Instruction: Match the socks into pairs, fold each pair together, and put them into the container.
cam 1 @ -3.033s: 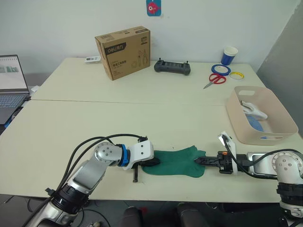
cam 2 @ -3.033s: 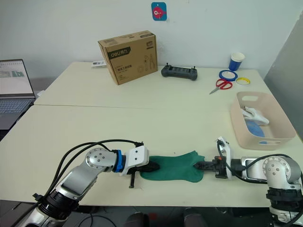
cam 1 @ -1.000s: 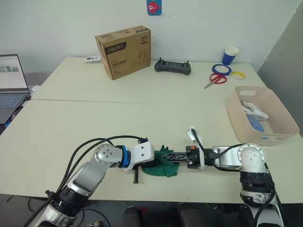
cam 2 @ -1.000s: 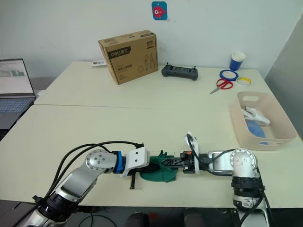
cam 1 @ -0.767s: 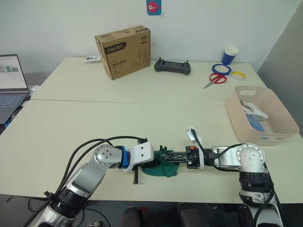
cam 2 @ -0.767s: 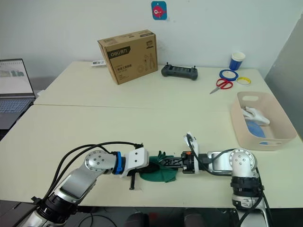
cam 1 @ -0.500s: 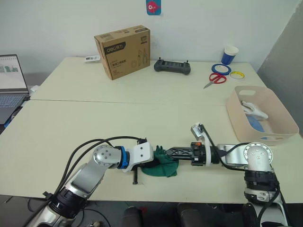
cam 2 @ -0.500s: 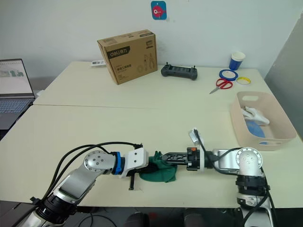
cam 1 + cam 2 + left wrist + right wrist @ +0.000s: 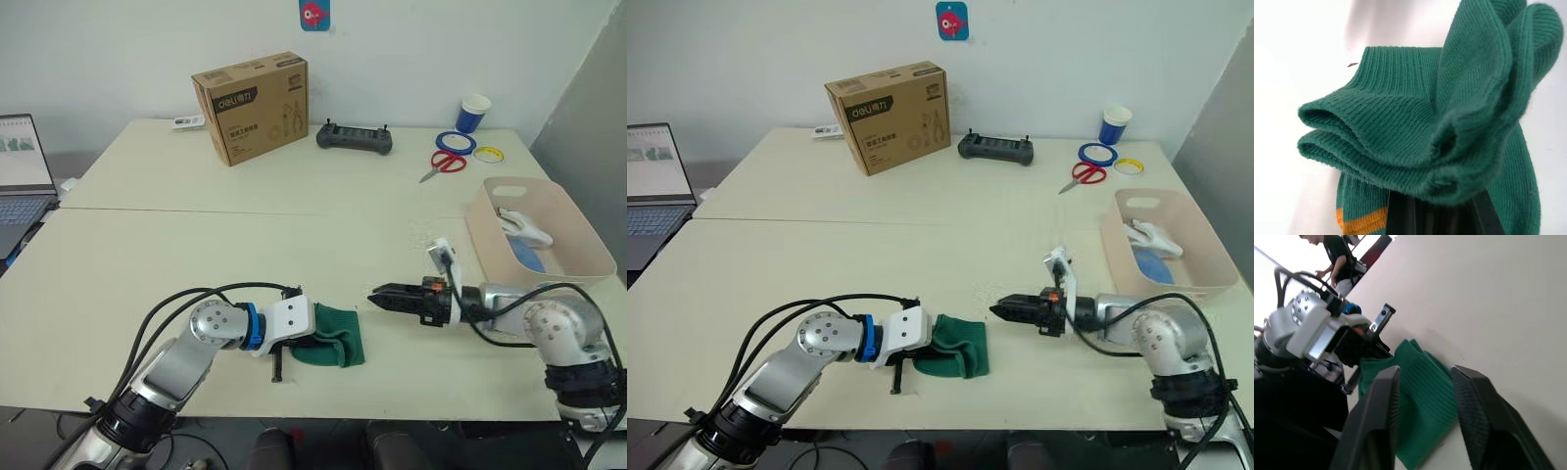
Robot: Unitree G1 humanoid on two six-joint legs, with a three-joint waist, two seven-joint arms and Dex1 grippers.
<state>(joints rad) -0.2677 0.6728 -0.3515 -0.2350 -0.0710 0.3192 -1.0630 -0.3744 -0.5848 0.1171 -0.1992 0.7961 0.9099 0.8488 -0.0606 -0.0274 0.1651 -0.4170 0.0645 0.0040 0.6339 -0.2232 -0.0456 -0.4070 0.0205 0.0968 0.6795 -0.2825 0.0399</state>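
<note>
The green socks (image 9: 331, 336) lie doubled over near the table's (image 9: 196, 245) front edge, well left of the basin (image 9: 588, 264). The left gripper (image 9: 306, 340) presses down on the socks' left part, apparently to keep the pair from springing open. The right gripper (image 9: 377, 294) hangs just right of the socks, clear of them, fingers (image 9: 1476, 401) spread with nothing between them, seemingly so the fold can settle. The basin, at the table's right edge, holds a white sock (image 9: 521, 228) and a blue sock (image 9: 531, 257). To the basin's far left stands a cardboard box (image 9: 250, 93). The green pair looks folded but not yet binned.
</note>
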